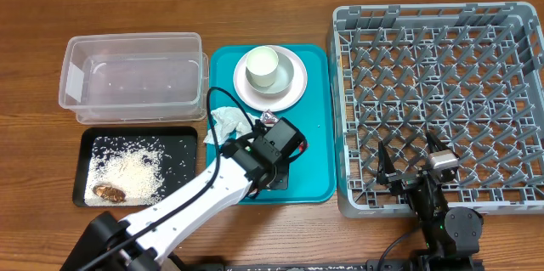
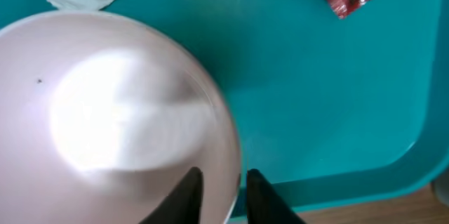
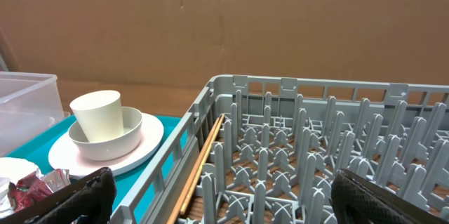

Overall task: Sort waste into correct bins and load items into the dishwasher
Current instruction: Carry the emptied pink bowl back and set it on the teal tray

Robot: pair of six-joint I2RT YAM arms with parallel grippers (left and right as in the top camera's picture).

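Note:
In the left wrist view a pale plate (image 2: 112, 119) fills the left half, lying over the teal tray (image 2: 330, 97). My left gripper (image 2: 223, 185) is slightly open above the plate's rim. In the overhead view my left gripper (image 1: 274, 148) sits over the tray (image 1: 314, 135) and hides that plate. A crumpled tissue (image 1: 229, 122) and a red wrapper (image 1: 270, 118) lie beside it. A cup (image 1: 262, 65) stands in a bowl on a white plate (image 1: 293, 88) at the tray's back. My right gripper (image 1: 412, 167) is open and empty over the grey dish rack (image 1: 518, 16).
A clear plastic bin (image 1: 132, 76) stands at the back left. In front of it is a black tray (image 1: 183, 143) with rice and a brown scrap (image 1: 110, 192). A wooden chopstick (image 3: 203, 161) lies along the rack's left wall (image 3: 175, 150).

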